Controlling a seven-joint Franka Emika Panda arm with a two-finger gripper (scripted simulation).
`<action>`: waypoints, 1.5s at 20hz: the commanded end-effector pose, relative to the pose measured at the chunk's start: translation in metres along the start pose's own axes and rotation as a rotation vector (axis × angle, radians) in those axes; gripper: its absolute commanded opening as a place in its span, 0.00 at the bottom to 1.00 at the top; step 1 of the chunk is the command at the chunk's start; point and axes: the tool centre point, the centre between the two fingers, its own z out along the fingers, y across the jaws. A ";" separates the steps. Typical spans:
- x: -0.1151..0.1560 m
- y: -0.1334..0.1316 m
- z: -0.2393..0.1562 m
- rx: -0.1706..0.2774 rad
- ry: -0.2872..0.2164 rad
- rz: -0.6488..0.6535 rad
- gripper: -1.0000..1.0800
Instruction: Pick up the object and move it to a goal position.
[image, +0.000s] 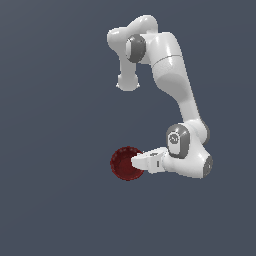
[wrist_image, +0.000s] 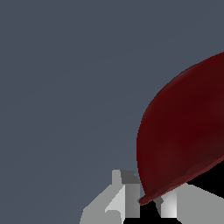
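The arm (image: 172, 75) folds down from its base and bends sharply at the wrist, so the end effector (image: 136, 162) points sideways toward the exterior view's left rather than straight down. That sideways reach fits the way the bowl (image: 125, 163) is taken: by its edge, not from above across its full width.

The bowl is dark red, round and shallow, with a finely ridged rim. In the exterior view it faces the camera almost flat on, which suggests it is tipped up on its side instead of lying level. Nothing in the plain grey surroundings shows a worktop edge or a shadow under it, so I cannot tell whether it is lifted clear or resting on something.

In the wrist view the bowl (wrist_image: 183, 131) fills one side of the picture as a smooth curved red wall, and its thin rim runs down into the narrow slot between the two grey fingers (wrist_image: 131, 199). The fingers sit close on either side of that rim, so the end effector appears clenched on the bowl's edge. A rim pinch like this explains the tilt: held at one point, the bowl hangs off the fingers.

No goal marker is visible in either view, so how far remains cannot be judged. With a thin, ridged rim as the only contact, the bowl could swing or slip if moved quickly.
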 end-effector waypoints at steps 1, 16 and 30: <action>0.000 0.000 0.000 0.000 0.000 0.000 0.00; -0.009 0.008 -0.003 0.000 0.000 0.000 0.00; -0.083 0.077 -0.032 0.002 0.000 -0.001 0.00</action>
